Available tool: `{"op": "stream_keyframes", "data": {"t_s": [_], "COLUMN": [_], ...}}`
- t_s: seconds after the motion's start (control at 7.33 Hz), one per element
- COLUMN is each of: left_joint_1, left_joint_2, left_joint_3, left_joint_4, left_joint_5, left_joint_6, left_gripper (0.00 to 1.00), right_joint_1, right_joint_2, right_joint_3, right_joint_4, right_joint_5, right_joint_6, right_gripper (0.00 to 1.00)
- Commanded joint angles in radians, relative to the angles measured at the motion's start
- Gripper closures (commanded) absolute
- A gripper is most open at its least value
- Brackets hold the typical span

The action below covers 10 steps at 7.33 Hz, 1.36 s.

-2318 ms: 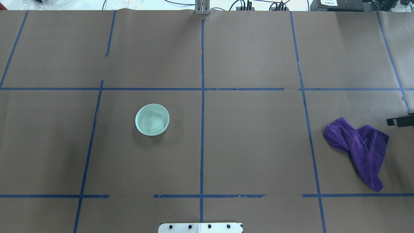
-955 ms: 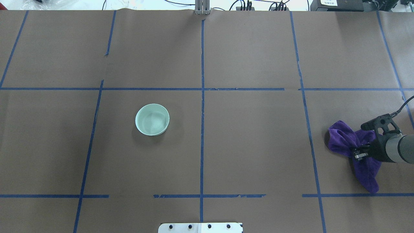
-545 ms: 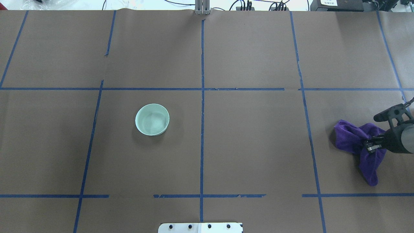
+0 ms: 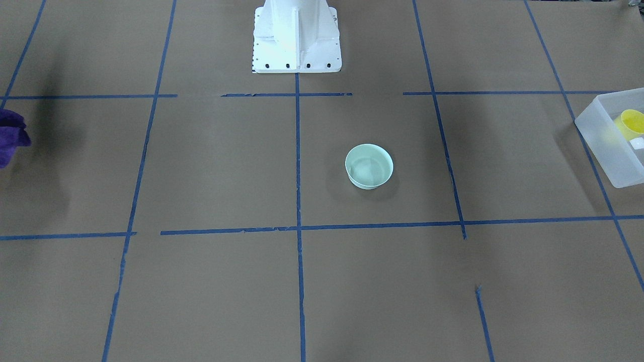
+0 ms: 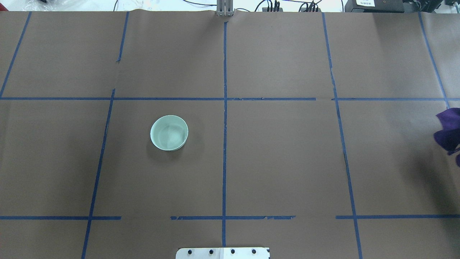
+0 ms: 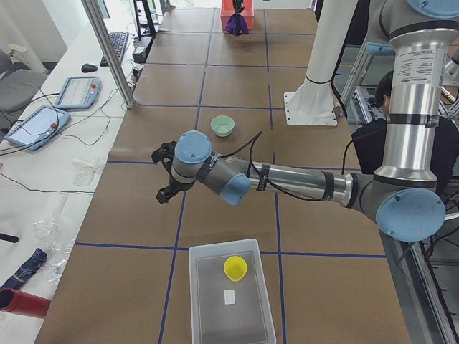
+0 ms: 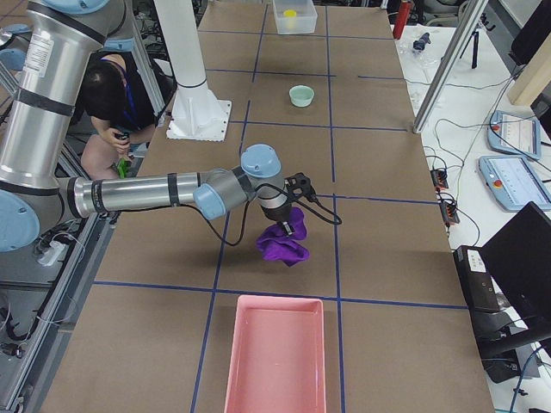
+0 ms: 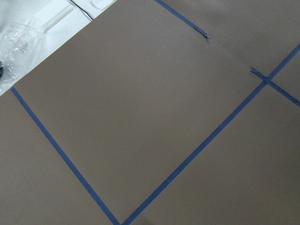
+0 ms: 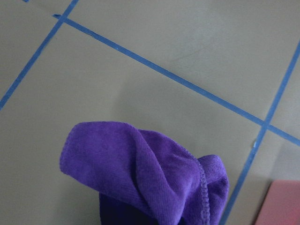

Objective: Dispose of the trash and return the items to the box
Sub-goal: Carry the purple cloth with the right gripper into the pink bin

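Note:
The pale mint-green bowl (image 5: 169, 132) stands upright and empty left of the table's centre; it also shows in the front view (image 4: 369, 166). The frosted-white box (image 4: 604, 146) sits at the table's left end with the yellow cup (image 4: 631, 123) inside it. My left gripper (image 6: 162, 195) hovers over bare table between bowl and box; I cannot tell if it is open or shut. My right gripper (image 7: 291, 225) shows in both side views. The purple cloth (image 9: 154, 173) hangs bunched under it, off the table. That gripper is closed on the cloth.
A pink tray (image 7: 275, 357) lies at the table's right end, just beyond the purple cloth (image 7: 284, 245). Blue tape lines grid the brown paper. The robot base (image 4: 296, 37) stands at the near middle edge. A person sits behind the robot (image 7: 112, 95).
The right arm came in over the purple cloth, then drew back right out of the overhead view. The cloth bunched up, rose and moved to the right edge. The bowl has not moved.

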Motion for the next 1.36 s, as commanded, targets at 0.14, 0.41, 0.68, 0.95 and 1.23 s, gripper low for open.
{"op": "stream_keyframes", "data": {"t_s": [0.14, 0.41, 0.68, 0.95, 1.23], "left_joint_1": [0.002, 0.002, 0.003, 0.070, 0.219], "left_joint_2": [-0.006, -0.008, -0.034, -0.064, -0.086], "left_joint_3": [-0.003, -0.006, -0.014, -0.055, -0.170], "left_joint_4": [-0.005, -0.008, -0.005, 0.002, 0.002], "left_joint_5": [0.000, 0.003, 0.005, 0.035, 0.137], "left_joint_6": [-0.043, -0.072, -0.160, -0.327, -0.661], "left_gripper": [0.00, 0.00, 0.00, 0.00, 0.00], "right_joint_1": [0.396, 0.403, 0.395, 0.389, 0.367], "right_joint_2": [0.241, 0.235, 0.236, 0.236, 0.238], "right_joint_3": [-0.108, -0.317, -0.483, -0.479, -0.474], "right_joint_4": [-0.580, -0.439, -0.271, -0.269, -0.256], "right_joint_5": [-0.004, -0.041, -0.032, -0.018, 0.051], "right_joint_6": [-0.792, -0.893, -0.842, -0.670, -0.488], "right_gripper": [1.00, 1.00, 0.01, 0.00, 0.02]}}
